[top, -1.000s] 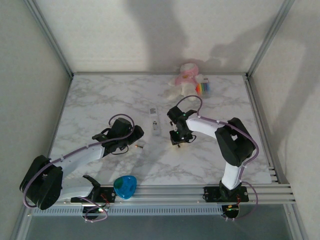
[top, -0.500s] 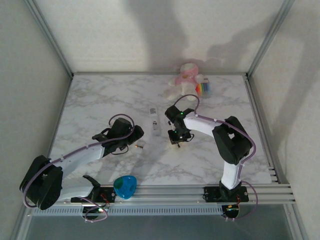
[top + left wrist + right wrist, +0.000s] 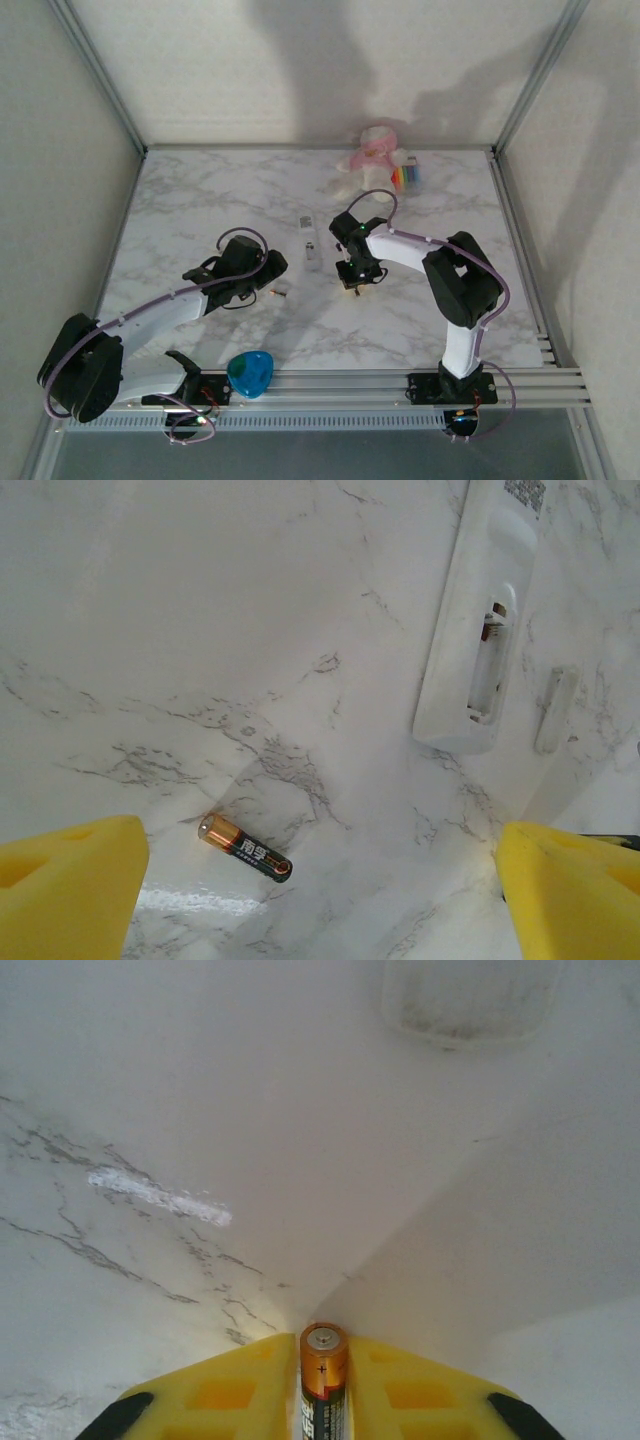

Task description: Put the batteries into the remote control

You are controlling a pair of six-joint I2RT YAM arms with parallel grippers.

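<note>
Now, in the top view, your right gripper (image 3: 350, 280) is standing a little closer to the remote control (image 3: 309, 240) than one second ago, so the carrying step seems to be going on. The marble-patterned table (image 3: 200, 200) is sitting between white walls, with a pink plush toy (image 3: 372, 158) at its far edge. In the left wrist view, your left gripper (image 3: 320, 910) is hanging spread wide over the loose battery (image 3: 245, 848). The remote is lying back up, its compartment (image 3: 490, 655) showing open. In the right wrist view, the yellow fingers (image 3: 230, 1395) are pinching the held battery (image 3: 324, 1355), plus end forward.
</note>
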